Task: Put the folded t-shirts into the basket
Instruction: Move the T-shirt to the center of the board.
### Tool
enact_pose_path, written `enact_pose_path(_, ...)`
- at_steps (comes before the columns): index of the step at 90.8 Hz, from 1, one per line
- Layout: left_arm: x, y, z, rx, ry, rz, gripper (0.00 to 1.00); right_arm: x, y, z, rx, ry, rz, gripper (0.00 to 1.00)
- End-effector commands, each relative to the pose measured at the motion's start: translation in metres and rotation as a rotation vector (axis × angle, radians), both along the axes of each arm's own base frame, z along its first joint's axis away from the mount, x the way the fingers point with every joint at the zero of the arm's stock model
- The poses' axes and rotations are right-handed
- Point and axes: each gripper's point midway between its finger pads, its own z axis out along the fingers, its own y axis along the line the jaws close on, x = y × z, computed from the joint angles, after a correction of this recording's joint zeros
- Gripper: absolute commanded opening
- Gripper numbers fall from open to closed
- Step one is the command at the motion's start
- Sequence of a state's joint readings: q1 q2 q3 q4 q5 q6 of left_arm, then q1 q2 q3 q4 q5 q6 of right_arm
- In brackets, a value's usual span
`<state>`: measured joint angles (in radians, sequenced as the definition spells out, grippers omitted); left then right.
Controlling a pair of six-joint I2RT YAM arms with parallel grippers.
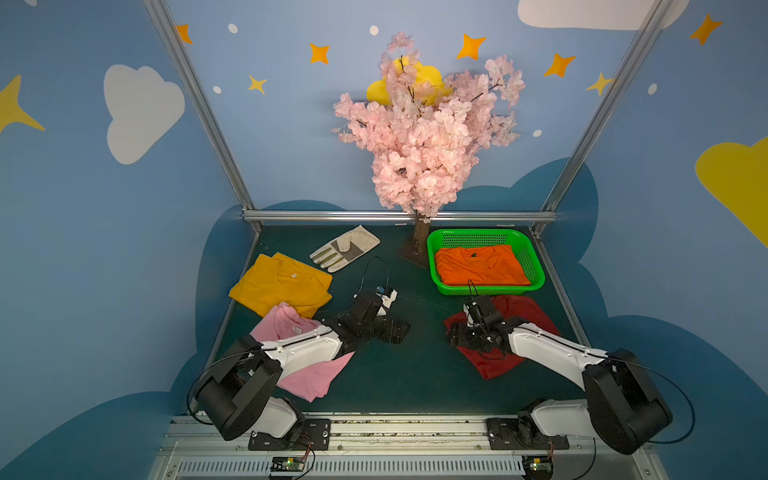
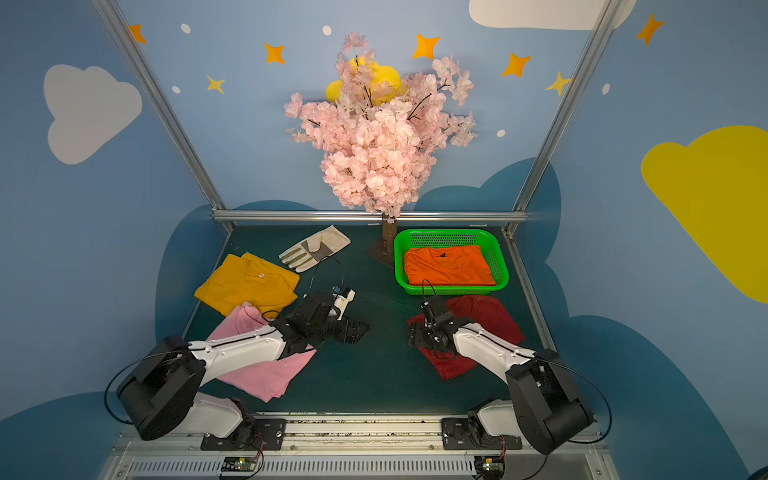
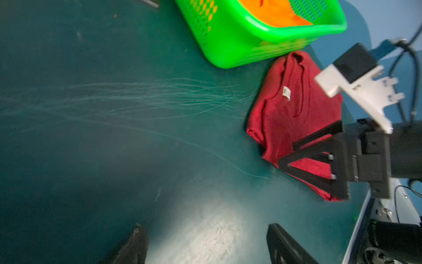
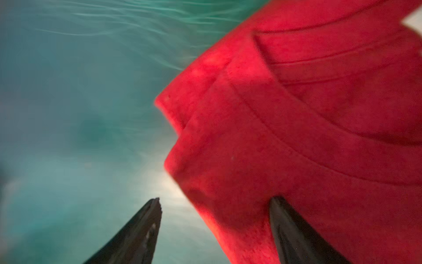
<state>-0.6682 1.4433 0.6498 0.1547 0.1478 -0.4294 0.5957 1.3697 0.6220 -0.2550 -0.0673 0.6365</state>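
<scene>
The left gripper (image 3: 205, 230) has its fingers apart over bare mat (image 3: 114, 137). The right gripper (image 4: 215, 201) has fingers apart too, one over a corner of the dark red shirt (image 1: 528, 311). It lies flat under that gripper, long way slanted, neck toward the basket (image 1: 534, 266) beyond.

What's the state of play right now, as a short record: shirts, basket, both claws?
basket: holds orange shirt
table: dark red shirt beside basket; pink shirt; yellow shirt
right claw: open, at dark red shirt's edge
left claw: open, over bare table
other: glove, on table
</scene>
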Motion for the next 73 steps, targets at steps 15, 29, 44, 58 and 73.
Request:
enact_pose_path(15,-0.018,0.041,-0.007,-0.07,0.089,0.098,0.85,-0.004,0.137,0.071,0.393,-0.067,0.173,0.77)
enact_pose_path(29,-0.024,0.038,-0.003,-0.11,0.099,0.092,0.85,0.014,0.118,0.085,0.31,-0.101,0.196,0.78)
enact_pose_path(44,-0.024,0.007,-0.002,-0.093,0.079,0.02,0.85,0.035,0.043,0.079,0.168,-0.112,0.111,0.79)
enact_pose_path(58,-0.019,-0.027,-0.013,-0.068,0.095,-0.046,0.85,0.054,-0.036,0.066,0.073,-0.114,-0.065,0.8)
enact_pose_path(73,-0.012,-0.053,-0.031,0.036,0.07,-0.09,0.84,0.056,-0.072,0.06,0.073,-0.108,-0.118,0.8)
